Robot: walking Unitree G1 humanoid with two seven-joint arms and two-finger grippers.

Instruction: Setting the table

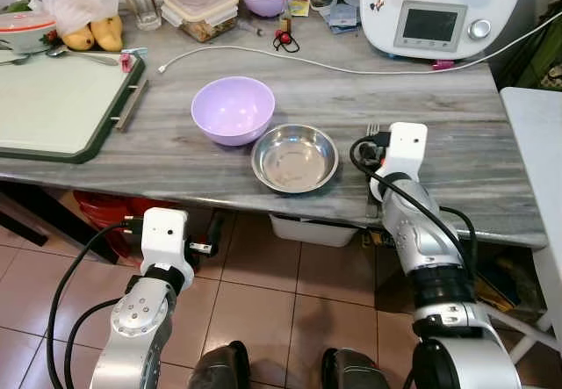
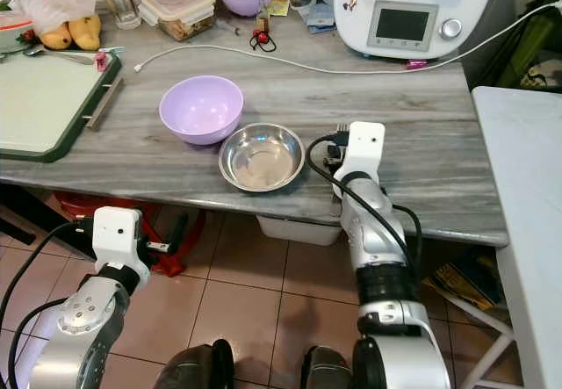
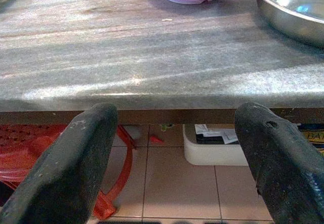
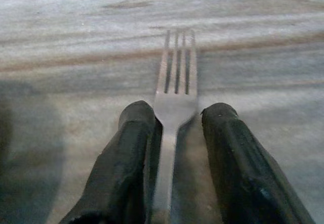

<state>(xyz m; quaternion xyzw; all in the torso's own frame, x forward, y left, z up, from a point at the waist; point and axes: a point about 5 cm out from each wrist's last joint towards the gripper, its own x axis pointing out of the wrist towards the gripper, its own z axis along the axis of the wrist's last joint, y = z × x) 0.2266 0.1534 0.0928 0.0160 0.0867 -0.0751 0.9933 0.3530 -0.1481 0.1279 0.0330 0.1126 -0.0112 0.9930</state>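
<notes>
A grey, wood-grained table (image 1: 457,117) fills the upper half of the head views, above a floor of reddish-beige tiles (image 1: 255,301). Near its front edge a steel bowl (image 1: 295,157) sits with a lilac bowl (image 1: 233,109) touching it at ten o'clock. The right gripper (image 4: 174,120) lies on the table at three o'clock of the steel bowl, its fingers narrow around the neck of a fork (image 4: 176,77) that lies flat, though I cannot tell whether both pads grip it. The left gripper (image 3: 174,133) hangs below the table edge, spread wide and empty. A green tray (image 1: 53,108) lies far left, a white kitchen machine (image 1: 439,7) at the back, and a white cable (image 1: 351,70) crosses between.
</notes>
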